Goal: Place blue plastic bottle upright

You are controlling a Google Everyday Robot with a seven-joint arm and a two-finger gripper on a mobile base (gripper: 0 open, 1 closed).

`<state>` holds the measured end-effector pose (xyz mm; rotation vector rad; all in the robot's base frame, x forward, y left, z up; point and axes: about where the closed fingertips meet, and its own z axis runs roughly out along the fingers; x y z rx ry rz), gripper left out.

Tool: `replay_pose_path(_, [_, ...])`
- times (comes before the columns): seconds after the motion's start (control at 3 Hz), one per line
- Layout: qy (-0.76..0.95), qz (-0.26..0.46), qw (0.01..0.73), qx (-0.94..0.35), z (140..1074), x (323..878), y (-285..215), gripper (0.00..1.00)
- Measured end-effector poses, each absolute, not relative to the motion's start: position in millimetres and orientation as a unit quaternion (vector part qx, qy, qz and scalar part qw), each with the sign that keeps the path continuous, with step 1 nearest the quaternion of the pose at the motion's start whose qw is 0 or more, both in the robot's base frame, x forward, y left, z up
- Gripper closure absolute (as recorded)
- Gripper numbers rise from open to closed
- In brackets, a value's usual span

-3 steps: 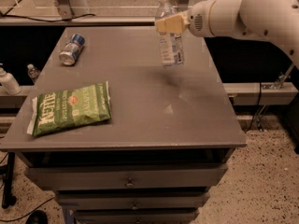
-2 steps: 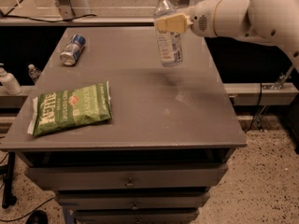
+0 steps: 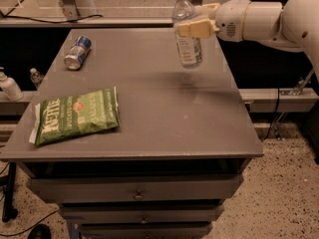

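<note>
At the far left, off the table, we are seeing a white bottle [image 3: 9, 86] and a tiny clear bottle [image 3: 35, 76] standing on a lower ledge. A grey table [image 3: 164, 128] with drawers is filling the middle of the scene. On its near left a green chip bag [image 3: 76, 116] is lying flat. Farther back on the left a blue-and-silver can [image 3: 78, 53] is lying on its side. Toward the far right the water bottle [image 3: 188, 49] is hanging upright, cap on top, leaning a little. Its base is lifted clear of the tabletop, with a soft shadow beneath it. The gripper [image 3: 192, 21] is grasping it just below the shoulder, one tan finger [image 3: 197, 29] crossing its front. The white arm [image 3: 259, 19] is reaching in from the right edge.
</note>
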<state>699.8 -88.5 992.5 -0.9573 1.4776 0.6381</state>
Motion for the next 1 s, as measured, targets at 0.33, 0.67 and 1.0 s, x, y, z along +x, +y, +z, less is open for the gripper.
replay_pose_path(0.33, [0.608, 0.275, 0.604, -0.436, 986, 701, -109, 1.0])
replay_pose_path(0.67, [0.588, 0.29, 0.618, -0.434, 979, 702, -128, 1.0])
replay_pose_path(1.0, [0.573, 0.314, 0.632, -0.416, 972, 704, -137, 1.0])
